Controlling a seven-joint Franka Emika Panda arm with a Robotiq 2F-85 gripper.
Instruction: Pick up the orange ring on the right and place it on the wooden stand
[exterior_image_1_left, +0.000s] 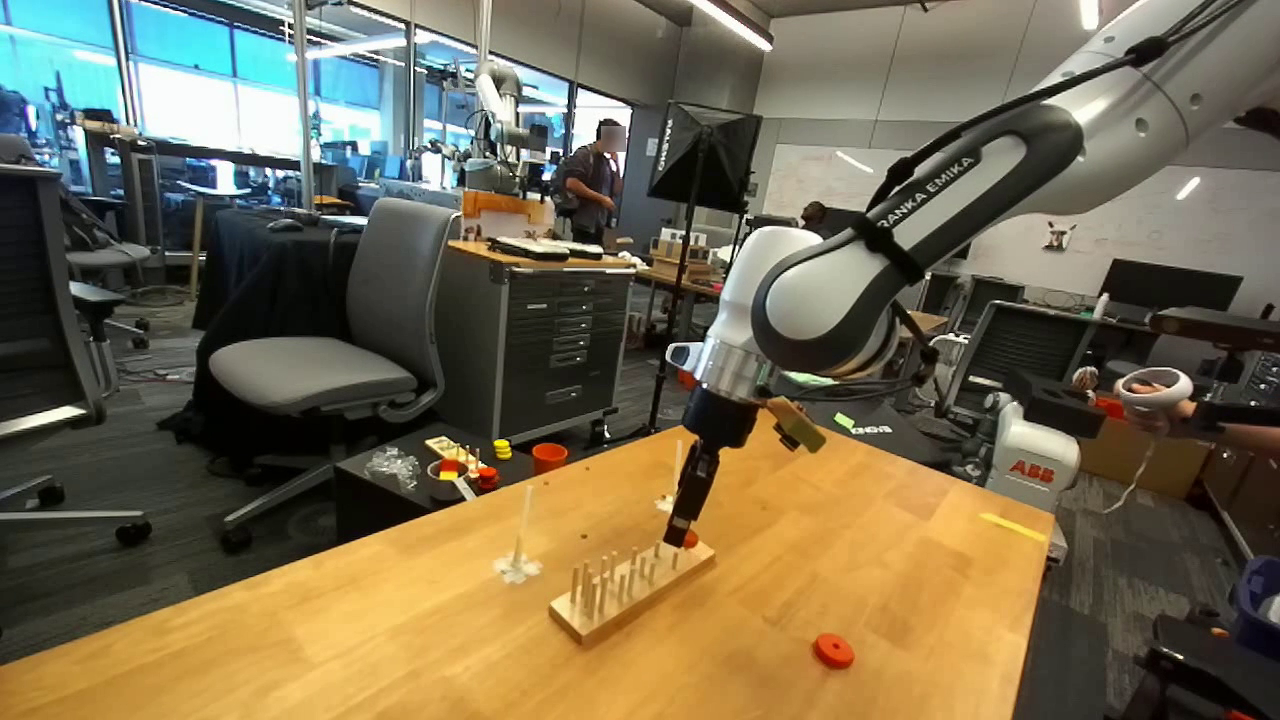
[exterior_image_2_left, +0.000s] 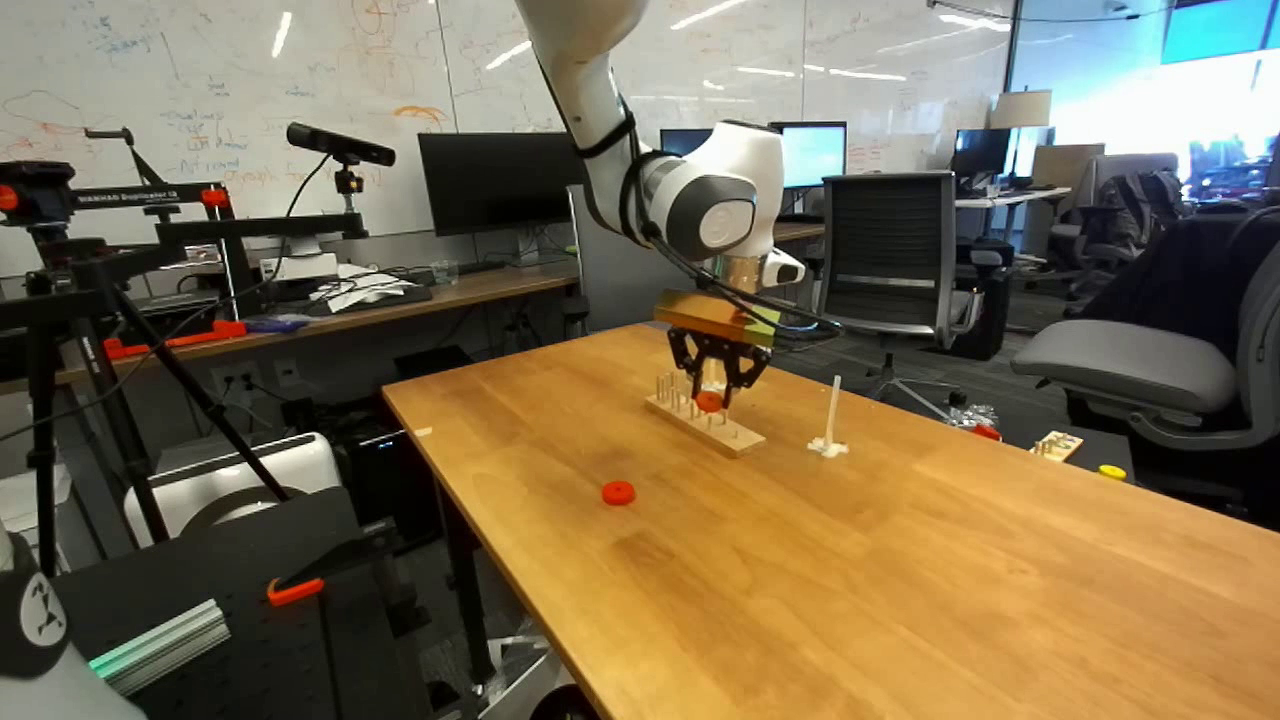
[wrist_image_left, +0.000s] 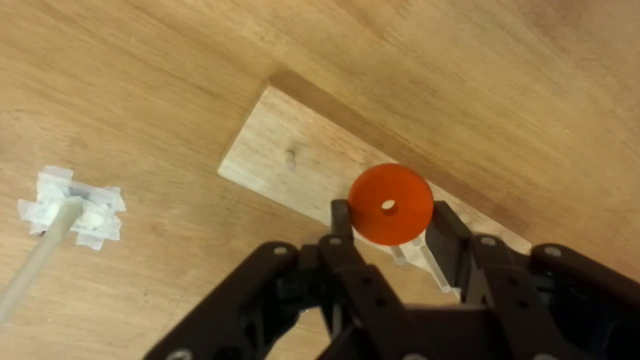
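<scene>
As the arm (exterior_image_1_left: 820, 310) bends down over the surface (exterior_image_1_left: 400, 600), its gripper (exterior_image_2_left: 712, 399) points downward above the wooden stand (wrist_image_left: 315, 165), and it has the orange ring (wrist_image_left: 391, 189) pinched between both fingertips (wrist_image_left: 342, 218)! That ring is over the stand, near the end with a short peg (wrist_image_left: 290, 159), flat face turned to the wrist view; whether it touches another peg, I cannot tell. The stand's long axis runs roughly parallel to the surface's long edge. Only the wrist view clearly gives us the ring's hole; both exterior views pick up a second orange ring (exterior_image_2_left: 618, 494), lying between stand and edge.
</scene>
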